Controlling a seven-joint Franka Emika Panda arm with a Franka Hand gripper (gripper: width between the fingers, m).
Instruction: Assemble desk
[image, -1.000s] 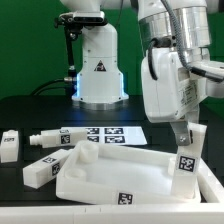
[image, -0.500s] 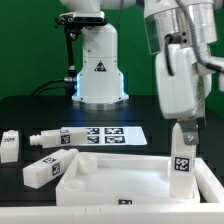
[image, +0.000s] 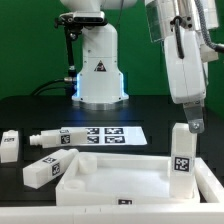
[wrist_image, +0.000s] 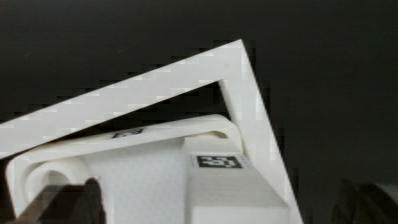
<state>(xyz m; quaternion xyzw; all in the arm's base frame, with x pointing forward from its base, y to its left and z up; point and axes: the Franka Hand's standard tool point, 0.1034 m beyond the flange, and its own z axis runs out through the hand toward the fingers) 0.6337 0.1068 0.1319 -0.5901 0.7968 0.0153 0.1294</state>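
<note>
In the exterior view, you see the gripper (image: 192, 123) hanging over the far end of the desk top (image: 120, 178) on the exterior view's right. The desk top lies on the black table (image: 30, 110) at the front of the scene with its raised rim up. An upright leg (image: 181, 155) stands at that right-hand corner of the desk top, its marker tag facing the camera. The one dark fingertip you can make out is level with the top of this leg and just beside it on the exterior view's right. The jaws stand wide apart, but you cannot tell whether that fingertip touches the leg. Three loose legs (image: 40, 170) lie on the table at the exterior view's left, well apart from the gripper, and the marker board (image: 105, 133) lies behind the desk top. In the wrist view, you look down on a corner of the desk top's rim (wrist_image: 160, 85) against the dark table, with the dark fingers at the bottom left and right edges of the picture.
</note>
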